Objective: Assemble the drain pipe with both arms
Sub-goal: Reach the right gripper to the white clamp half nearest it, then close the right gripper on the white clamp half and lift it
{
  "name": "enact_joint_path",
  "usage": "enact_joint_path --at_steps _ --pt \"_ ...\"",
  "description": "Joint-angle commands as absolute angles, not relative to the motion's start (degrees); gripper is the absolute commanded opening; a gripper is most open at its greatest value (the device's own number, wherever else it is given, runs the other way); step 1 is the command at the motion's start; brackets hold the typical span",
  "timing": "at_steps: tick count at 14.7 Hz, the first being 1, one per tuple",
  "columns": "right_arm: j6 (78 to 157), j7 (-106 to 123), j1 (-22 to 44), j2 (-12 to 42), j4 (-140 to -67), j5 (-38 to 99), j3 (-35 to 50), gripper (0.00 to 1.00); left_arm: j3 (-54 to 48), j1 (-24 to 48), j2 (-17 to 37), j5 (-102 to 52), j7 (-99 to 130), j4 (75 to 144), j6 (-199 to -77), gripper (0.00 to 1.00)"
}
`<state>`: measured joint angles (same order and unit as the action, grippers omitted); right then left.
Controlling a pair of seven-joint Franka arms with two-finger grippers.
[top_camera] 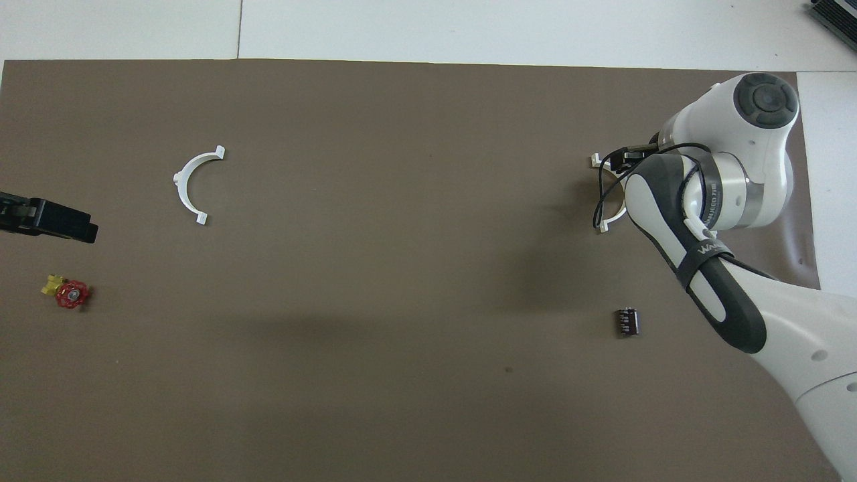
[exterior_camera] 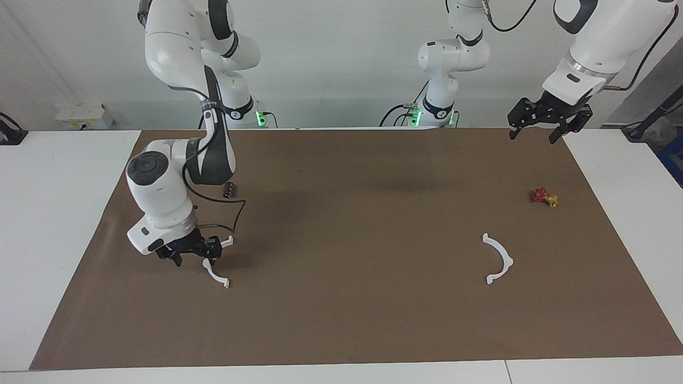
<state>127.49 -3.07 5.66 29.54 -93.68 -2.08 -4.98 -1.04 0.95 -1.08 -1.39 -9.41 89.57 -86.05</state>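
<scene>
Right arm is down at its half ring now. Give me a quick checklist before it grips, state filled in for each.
1. Right gripper over the half ring at the right arm's end: ok, low over the arc's middle.
2. Right gripper closed on it: not yet.
3. That arc flat on the brown mat: ok, both ends show.
4. Other half ring flat and untouched: ok.
5. Left gripper open, waiting above its mat corner: ok.
6. Black cylinder apart from the arc: ok.
</scene>
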Motion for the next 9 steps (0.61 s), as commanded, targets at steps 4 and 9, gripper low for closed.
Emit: enact_joint_path --at_steps 4,9 --pt "128.85 -5.71 5.36 27.51 -99.58 0.53 -4.48 0.78 -1.41 0.35 -1.67 -0.62 -9.58 90.09 -85.61 1.0" --pt "129.11 -5.89 5.36 27.51 -100.02 0.53 -4.48 0.62 -1.41 0.35 -1.67 -0.62 -9.58 90.09 -85.61 1.0"
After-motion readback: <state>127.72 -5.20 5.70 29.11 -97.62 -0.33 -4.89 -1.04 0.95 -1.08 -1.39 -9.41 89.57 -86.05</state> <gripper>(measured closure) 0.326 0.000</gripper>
